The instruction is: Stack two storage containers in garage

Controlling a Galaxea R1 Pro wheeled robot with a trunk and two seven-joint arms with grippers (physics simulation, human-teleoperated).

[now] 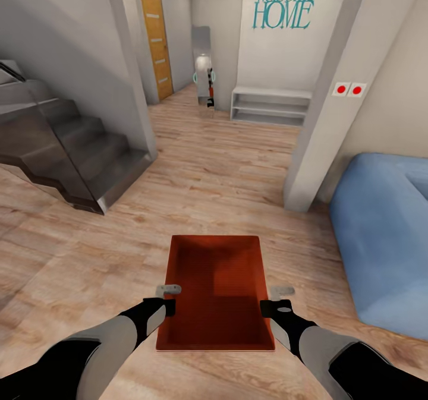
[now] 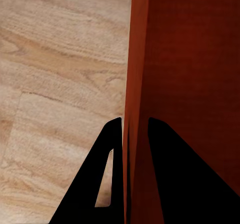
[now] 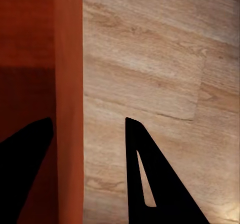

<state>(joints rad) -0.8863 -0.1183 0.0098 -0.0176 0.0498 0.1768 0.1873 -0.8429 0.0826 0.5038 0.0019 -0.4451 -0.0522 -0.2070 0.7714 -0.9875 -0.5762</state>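
Note:
One orange-red storage container (image 1: pixel 214 281), lidless with a ribbed inside, hangs level between my two arms above the living room's light wood-plank floor (image 1: pixel 208 174). My left gripper (image 1: pixel 169 296) is shut on its left wall (image 2: pixel 136 59), one finger on each side of the thin wall. My right gripper (image 1: pixel 276 298) straddles the right wall (image 3: pixel 69 84) and stands open: the inner finger sits by the wall and the outer finger (image 3: pixel 145 174) is well clear of it. The garage and its floor are out of view.
A dark staircase (image 1: pixel 77 150) stands at the left and a blue sofa (image 1: pixel 386 239) at the right, beside a white pillar (image 1: pixel 324 120). Ahead, a plank-floored hallway runs to a white shelf (image 1: pixel 270 106), a mirror (image 1: pixel 203 73) and an orange-brown door (image 1: pixel 156 43).

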